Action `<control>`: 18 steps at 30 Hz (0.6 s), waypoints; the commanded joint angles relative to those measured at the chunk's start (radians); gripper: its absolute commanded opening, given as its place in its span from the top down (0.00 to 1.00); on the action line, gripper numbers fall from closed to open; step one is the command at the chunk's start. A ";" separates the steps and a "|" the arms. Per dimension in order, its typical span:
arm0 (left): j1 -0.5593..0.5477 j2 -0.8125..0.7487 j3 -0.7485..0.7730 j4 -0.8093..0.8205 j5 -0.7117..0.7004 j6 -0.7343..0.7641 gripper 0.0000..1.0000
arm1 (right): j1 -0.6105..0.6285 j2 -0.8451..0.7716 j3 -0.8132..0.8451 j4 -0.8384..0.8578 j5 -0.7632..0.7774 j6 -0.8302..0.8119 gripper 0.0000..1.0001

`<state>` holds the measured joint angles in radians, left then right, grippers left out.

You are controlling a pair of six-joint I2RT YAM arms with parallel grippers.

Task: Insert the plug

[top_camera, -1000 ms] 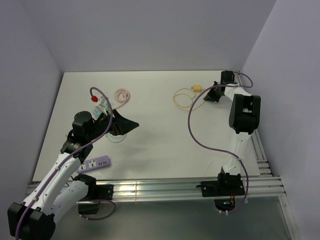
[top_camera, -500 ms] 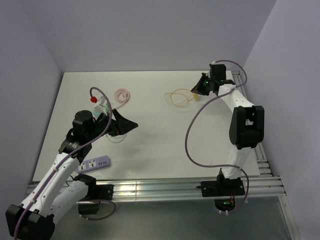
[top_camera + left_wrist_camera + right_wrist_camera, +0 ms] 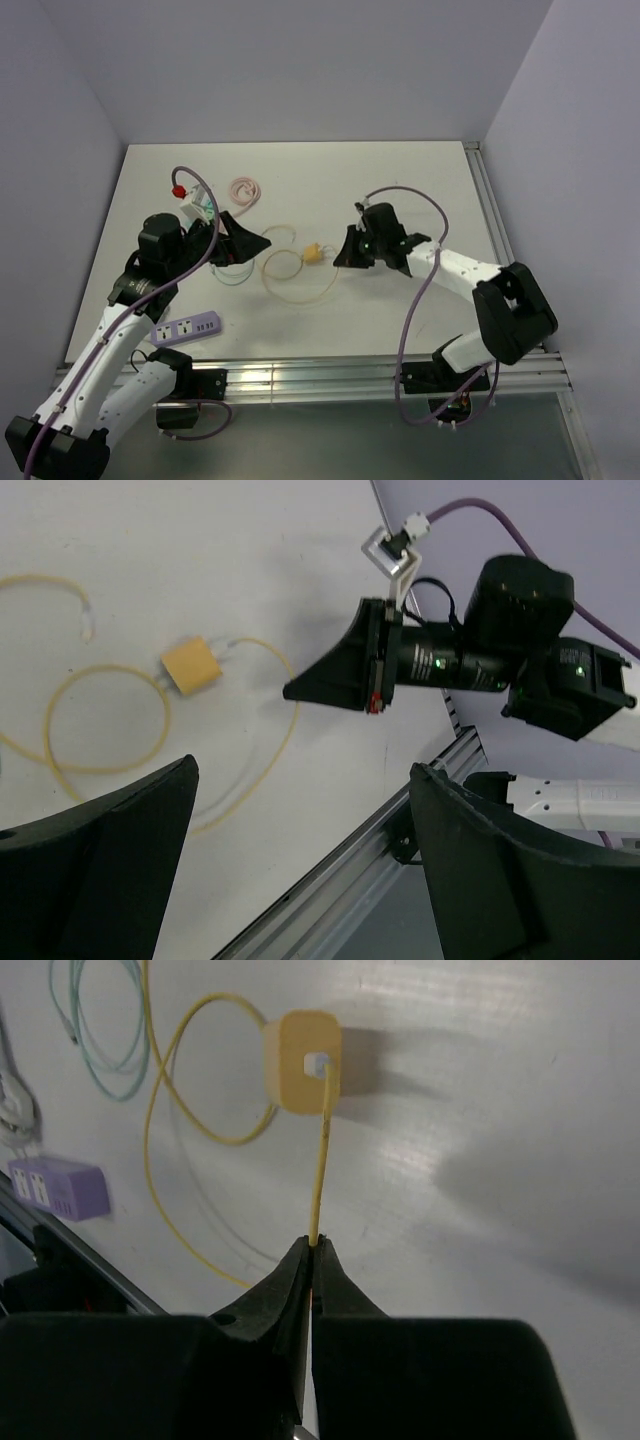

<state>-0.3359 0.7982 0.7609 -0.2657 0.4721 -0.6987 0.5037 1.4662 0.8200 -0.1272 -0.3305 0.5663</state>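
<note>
A flat white table (image 3: 400, 190) is enclosed by plain lavender walls (image 3: 300, 70), with an aluminium rail (image 3: 320, 375) along its near edge. The plug (image 3: 302, 1062) is a small yellow block with rounded corners. A thin yellow cable (image 3: 318, 1170) leaves the centre of the face turned toward the right wrist camera. The right gripper (image 3: 312, 1250) has its fingers pressed together on this cable. The plug hangs just beyond the fingertips without touching them. Whether it rests on the surface cannot be told. The remaining cable curls in loose loops to the left of the fingers. The left gripper (image 3: 262, 243) has its fingers spread wide and holds nothing; the plug lies ahead of them. A purple power strip (image 3: 187, 327) lies well behind the left fingers.
</note>
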 commanded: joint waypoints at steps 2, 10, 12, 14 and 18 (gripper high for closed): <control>-0.005 0.035 0.064 -0.038 -0.016 0.071 0.09 | 0.093 -0.122 -0.132 0.158 0.091 0.079 0.93; -0.106 0.131 0.077 -0.076 -0.143 0.088 0.15 | 0.179 -0.245 -0.260 0.175 0.165 0.112 0.38; -0.193 0.171 0.101 -0.124 -0.220 0.097 0.16 | 0.182 -0.263 -0.271 0.172 0.162 0.116 0.32; -0.282 0.194 0.135 -0.164 -0.344 0.113 0.18 | 0.185 -0.280 -0.298 0.181 0.166 0.124 0.22; -0.348 0.199 0.140 -0.198 -0.435 0.110 0.19 | 0.185 -0.296 -0.312 0.190 0.151 0.116 0.18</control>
<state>-0.6521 1.0134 0.8528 -0.4271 0.1787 -0.6125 0.6815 1.1912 0.5110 0.0078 -0.1879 0.6830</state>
